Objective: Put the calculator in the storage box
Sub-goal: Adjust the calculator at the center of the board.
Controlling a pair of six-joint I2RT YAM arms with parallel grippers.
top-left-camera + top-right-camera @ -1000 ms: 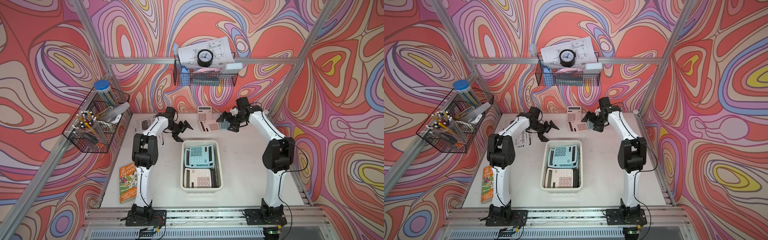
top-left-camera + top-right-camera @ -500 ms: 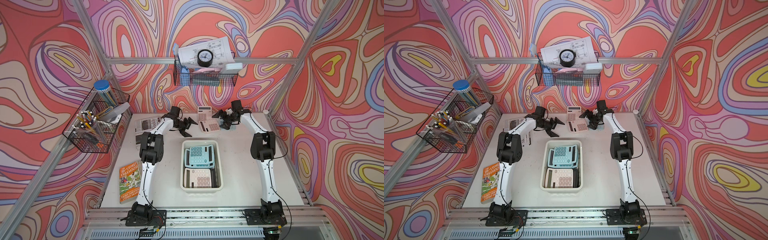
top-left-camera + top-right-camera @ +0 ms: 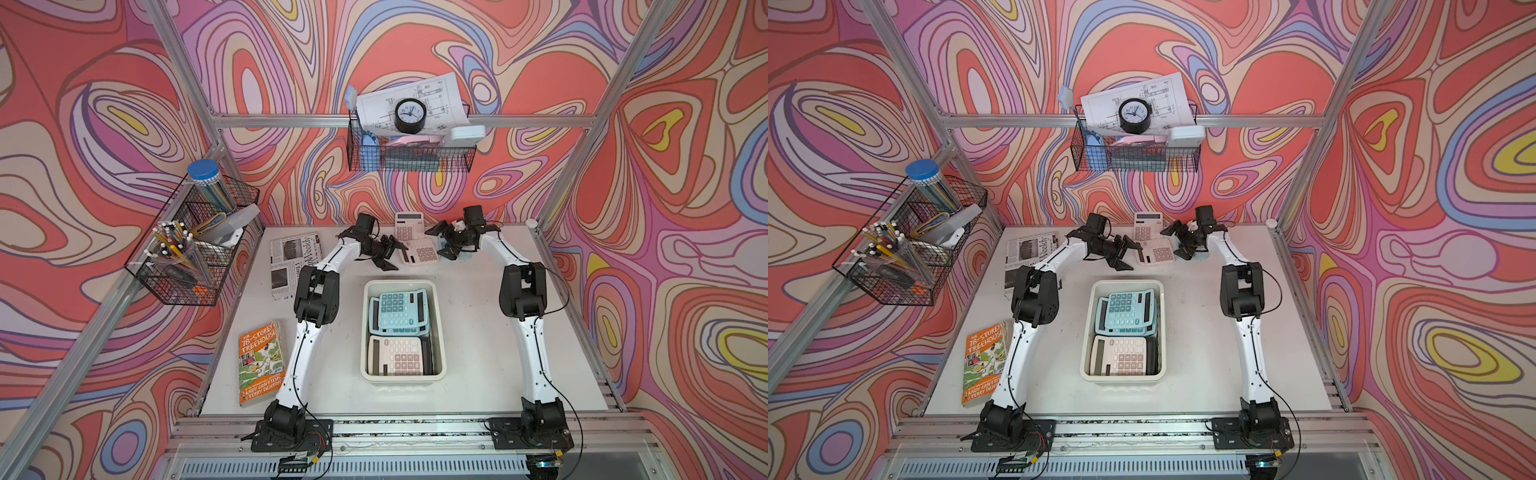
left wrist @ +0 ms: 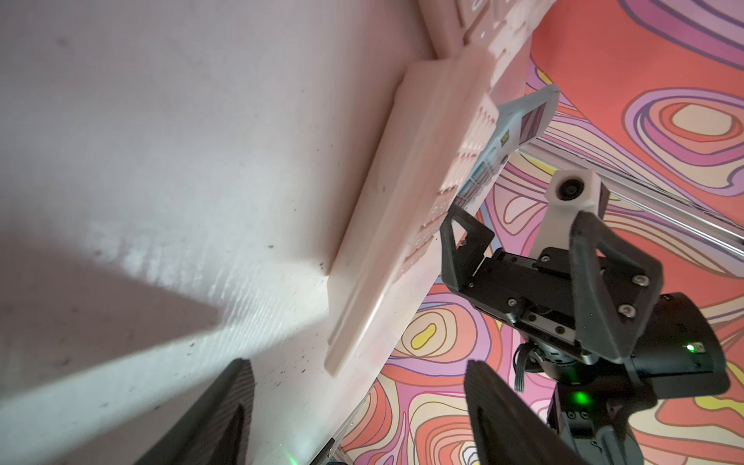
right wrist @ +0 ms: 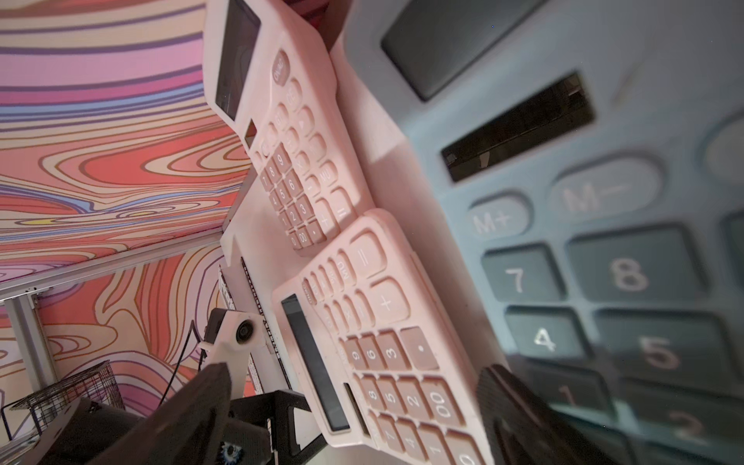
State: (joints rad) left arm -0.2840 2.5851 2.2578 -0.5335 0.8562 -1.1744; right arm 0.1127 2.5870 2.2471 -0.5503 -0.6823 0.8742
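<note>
Lining up left gripper [image 3: 395,255], jaws apart and empty, on pink calculator [image 3: 420,252] just ahead; right gripper [image 3: 435,243] opposite, wide apart, empty. Best: straddling near edge squarely before clamping.

Top views overhead, both wrist views near pink calculator [image 4: 402,209]

The pink calculator [image 3: 420,252] lies flat, keys up, upper centre of frame; the cream storage box [image 3: 401,284] sits upright mid-frame, apart.
</note>
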